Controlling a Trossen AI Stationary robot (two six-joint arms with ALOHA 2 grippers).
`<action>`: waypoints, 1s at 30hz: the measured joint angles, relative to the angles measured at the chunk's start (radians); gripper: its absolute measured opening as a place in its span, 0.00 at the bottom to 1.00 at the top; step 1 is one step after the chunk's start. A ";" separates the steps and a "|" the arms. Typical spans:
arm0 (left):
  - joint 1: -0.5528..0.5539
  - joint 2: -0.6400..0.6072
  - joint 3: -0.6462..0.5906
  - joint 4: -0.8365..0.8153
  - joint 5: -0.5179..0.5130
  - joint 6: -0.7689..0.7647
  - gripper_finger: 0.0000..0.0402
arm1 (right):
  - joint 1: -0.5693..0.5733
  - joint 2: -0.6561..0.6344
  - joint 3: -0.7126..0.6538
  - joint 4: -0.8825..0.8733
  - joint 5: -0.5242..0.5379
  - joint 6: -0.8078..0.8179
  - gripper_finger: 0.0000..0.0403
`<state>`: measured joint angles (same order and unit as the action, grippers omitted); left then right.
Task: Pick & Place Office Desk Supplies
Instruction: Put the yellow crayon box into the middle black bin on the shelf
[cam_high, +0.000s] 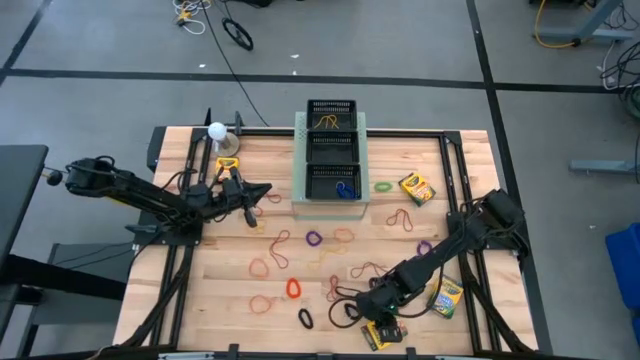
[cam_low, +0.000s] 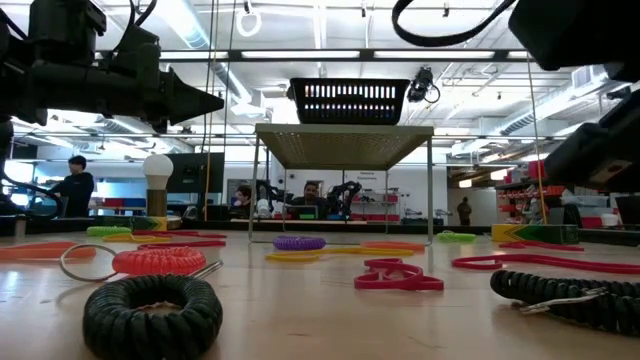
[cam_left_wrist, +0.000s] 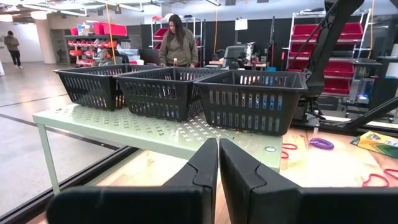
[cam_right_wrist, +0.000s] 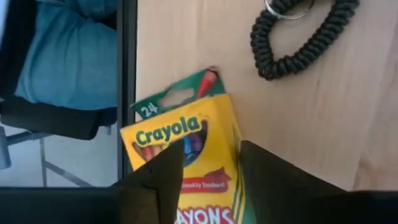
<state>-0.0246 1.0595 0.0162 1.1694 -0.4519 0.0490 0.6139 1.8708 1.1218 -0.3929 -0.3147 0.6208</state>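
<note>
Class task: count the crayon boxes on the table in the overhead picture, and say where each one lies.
3. One crayon box lies right of the pale-green stand; one lies near the table's right edge; one sits at the front edge under the right gripper. More may be hidden under the arms.

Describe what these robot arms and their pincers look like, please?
Both arms are dark, jointed and slim, with black cables running along them. The left gripper ends in two flat, tapering black fingers. The right gripper has the same dark, wedge-shaped fingers. No markings are visible on them.
</note>
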 joint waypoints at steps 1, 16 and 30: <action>0.000 0.000 0.000 0.003 0.000 0.000 0.06 | 0.000 0.001 -0.002 -0.002 0.001 -0.004 0.36; 0.000 -0.001 0.000 0.002 0.000 0.000 0.06 | -0.022 -0.040 -0.004 -0.050 0.064 0.001 0.02; 0.000 -0.001 0.000 0.001 0.000 0.000 0.06 | -0.017 -0.326 -0.046 -0.251 0.540 0.084 0.00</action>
<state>-0.0250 1.0588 0.0158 1.1702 -0.4519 0.0490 0.5972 1.5451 1.0762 -0.6435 0.2251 0.7043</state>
